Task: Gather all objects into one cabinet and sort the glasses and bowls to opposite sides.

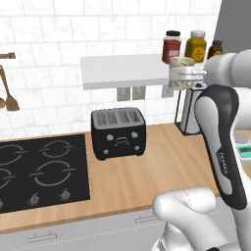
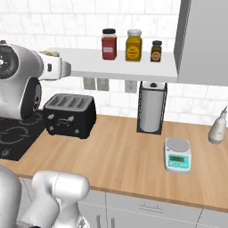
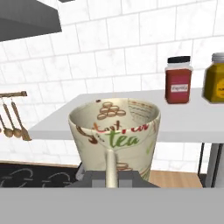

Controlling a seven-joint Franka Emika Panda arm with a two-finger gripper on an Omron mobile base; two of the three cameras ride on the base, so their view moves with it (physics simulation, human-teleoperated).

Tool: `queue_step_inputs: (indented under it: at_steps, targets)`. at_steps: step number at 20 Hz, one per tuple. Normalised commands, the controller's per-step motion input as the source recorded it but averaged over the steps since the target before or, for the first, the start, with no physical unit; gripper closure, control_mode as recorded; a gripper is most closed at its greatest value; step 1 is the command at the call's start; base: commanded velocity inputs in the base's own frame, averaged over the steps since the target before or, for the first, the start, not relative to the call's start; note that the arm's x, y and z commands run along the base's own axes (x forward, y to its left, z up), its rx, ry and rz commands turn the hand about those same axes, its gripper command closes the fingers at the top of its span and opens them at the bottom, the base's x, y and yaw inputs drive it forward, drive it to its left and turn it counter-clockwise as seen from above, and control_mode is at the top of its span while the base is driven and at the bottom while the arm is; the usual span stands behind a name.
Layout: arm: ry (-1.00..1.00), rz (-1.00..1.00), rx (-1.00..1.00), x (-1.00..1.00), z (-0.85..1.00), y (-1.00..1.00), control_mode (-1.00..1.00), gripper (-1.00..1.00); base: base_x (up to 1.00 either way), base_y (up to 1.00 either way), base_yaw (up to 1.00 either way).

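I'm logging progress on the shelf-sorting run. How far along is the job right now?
Partway, judging by this moment. Done: three lidded jars stand on the white shelf. In hand: the cream mug, printed "tea", is carried by the hand at shelf height, beside the jars. Left: setting the mug down.

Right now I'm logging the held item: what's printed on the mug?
The cream mug carries brown motifs and "tea" in green lettering, clearest in the hand view.
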Motion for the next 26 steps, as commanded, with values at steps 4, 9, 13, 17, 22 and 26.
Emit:
queue_step_inputs:
  at_steps: [4,9,13,17,22,26]
  targets:
    - [0.0,0.0,0.0,-0.97,0.0,0.0,-1.0,1.0,0.0,0.0,0.0]
    - [0.01,-0.01,0.0,-0.6,0.02,-0.05,-1.0,1.0,0.0,0.0,0.0]
    - [0.03,-0.02,0.0,-0.43,0.0,-0.11,-1.0,1.0,0.0,0.0,0.0]
    - [0.04,-0.07,-0.01,-0.28,0.0,-0.1,-1.0,1.0,0.0,0.0,0.0]
    - [0.08,-0.05,-0.02,-0.24,0.0,-0.01,-1.0,1.0,0.0,0.0,0.0]
    - [0.09,-0.01,-0.02,-0.12,0.0,0.0,-1.0,1.0,0.0,0.0,0.0]
